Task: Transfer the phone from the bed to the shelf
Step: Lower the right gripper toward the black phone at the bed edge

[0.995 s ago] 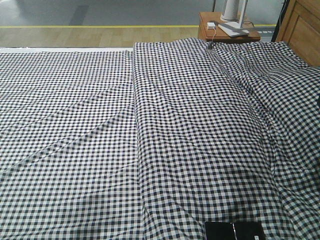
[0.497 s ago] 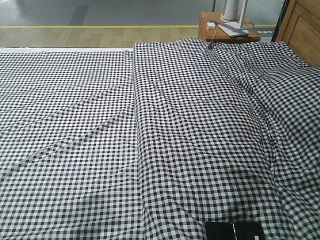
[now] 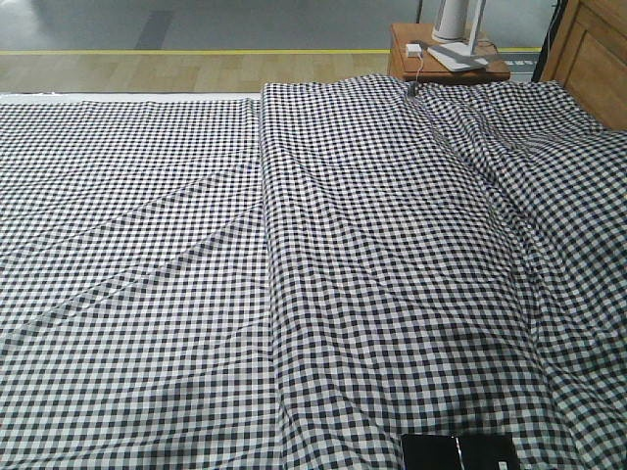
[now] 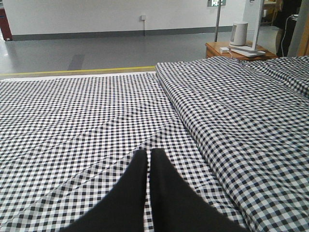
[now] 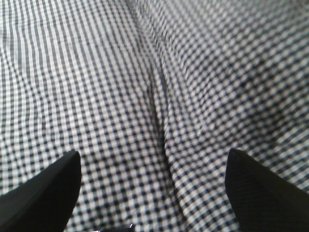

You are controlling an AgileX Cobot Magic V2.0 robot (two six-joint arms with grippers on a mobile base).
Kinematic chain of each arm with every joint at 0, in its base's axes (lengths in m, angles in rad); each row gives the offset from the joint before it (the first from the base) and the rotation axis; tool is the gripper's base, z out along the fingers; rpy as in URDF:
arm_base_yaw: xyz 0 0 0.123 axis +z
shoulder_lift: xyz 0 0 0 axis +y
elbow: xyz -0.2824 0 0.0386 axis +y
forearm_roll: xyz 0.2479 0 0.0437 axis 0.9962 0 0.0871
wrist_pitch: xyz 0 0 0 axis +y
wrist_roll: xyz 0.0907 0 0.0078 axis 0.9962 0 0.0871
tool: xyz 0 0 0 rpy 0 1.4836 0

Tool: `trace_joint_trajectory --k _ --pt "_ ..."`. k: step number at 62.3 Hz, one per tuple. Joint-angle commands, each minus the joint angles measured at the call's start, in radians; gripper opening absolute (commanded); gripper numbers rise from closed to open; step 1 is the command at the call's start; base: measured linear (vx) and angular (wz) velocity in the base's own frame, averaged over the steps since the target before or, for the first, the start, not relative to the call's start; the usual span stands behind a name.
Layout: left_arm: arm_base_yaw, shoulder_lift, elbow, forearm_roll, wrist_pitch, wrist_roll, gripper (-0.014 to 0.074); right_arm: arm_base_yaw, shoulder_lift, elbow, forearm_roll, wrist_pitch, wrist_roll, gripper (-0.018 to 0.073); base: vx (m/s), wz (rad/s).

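The phone (image 3: 458, 453), a glossy black slab with a pale line across its middle, lies flat on the bed (image 3: 176, 255) at the bottom edge of the front view, partly cut off. In the right wrist view my right gripper (image 5: 152, 154) hangs open over the gingham sheet, and a dark corner of the phone (image 5: 118, 229) shows just at the bottom edge between the fingers. My left gripper (image 4: 149, 153) is shut with nothing in it, held back at the near side of the bed (image 4: 72, 121), out of the front view. The shelf is out of view.
A raised fold in the sheet (image 3: 269, 245) runs down the bed's middle. A small wooden side table (image 3: 446, 61) with a white device and cable stands beyond the far edge. A brown wooden headboard (image 3: 593, 59) is at the top right. Bare floor with a yellow line (image 3: 196, 52) lies behind.
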Motion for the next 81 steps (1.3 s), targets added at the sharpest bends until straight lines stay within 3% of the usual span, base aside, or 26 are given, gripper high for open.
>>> trace_joint_trajectory --k 1,9,18,28,59,81 --pt "0.001 -0.005 0.002 -0.01 -0.071 -0.004 0.0001 -0.062 0.036 -0.034 0.142 -0.017 -0.138 0.0571 0.0 0.0" --pt "0.001 -0.005 0.002 -0.01 -0.071 -0.004 0.0001 -0.136 0.145 -0.034 0.287 0.048 -0.326 0.0571 0.0 0.0" --pt "0.001 -0.005 0.002 -0.01 -0.071 -0.004 0.0001 -0.187 0.265 -0.034 0.39 0.1 -0.454 0.0571 0.0 0.0" --pt "0.001 -0.005 0.002 -0.01 -0.071 -0.004 0.0001 -0.231 0.389 -0.033 0.406 0.14 -0.507 0.0571 0.0 0.0" --pt "0.001 -0.005 0.002 -0.01 -0.071 -0.004 0.0001 -0.23 0.766 -0.033 0.412 0.228 -0.705 0.0571 0.0 0.0" --pt "0.001 -0.005 0.002 -0.01 -0.071 -0.004 0.0001 -0.228 1.007 -0.033 0.526 0.287 -0.85 0.0571 0.0 0.0"
